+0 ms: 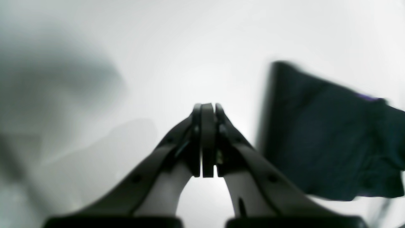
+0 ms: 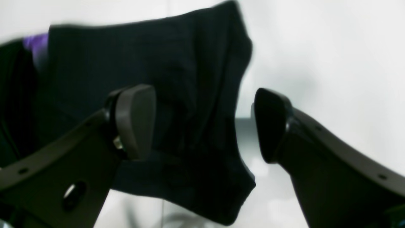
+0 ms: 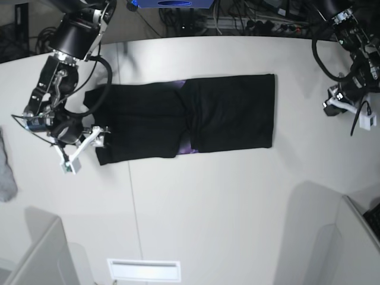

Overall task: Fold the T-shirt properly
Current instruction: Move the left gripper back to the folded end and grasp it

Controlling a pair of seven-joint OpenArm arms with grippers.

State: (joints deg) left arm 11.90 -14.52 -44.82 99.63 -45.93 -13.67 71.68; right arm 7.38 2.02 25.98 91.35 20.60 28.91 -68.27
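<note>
Across the middle of the white worktop (image 3: 196, 202) lies the T-shirt (image 3: 178, 119), a long black band folded in from both sides, with a sliver of purple print showing at the seam where the two flaps meet. Its far end has a straight, neat edge; the end nearer the right arm is more rumpled, with a wavy hem.

The right gripper (image 2: 202, 126) hangs just at that rumpled end, its fingers (image 2: 136, 120) spread wide with nothing clasped between them. In the right wrist view the black cloth fills the gap behind the fingers, and whether a pad actually touches the fabric I cannot tell. From the base view the gripper sits right beside the shirt's corner, at its lower edge.

The left gripper (image 1: 207, 139) stands well apart from the shirt, off beyond its neat end toward the worktop's edge. Its fingers (image 1: 196, 142) are pressed flat together, empty, over bare white surface; the shirt shows only as a dark shape off to one side in the left wrist view.

There is plenty of open worktop in front of the shirt and a narrower strip behind it, before the cables at the back. A small grey cloth (image 3: 6, 172) lies at the worktop's edge, beyond the right arm, well clear of the shirt.
</note>
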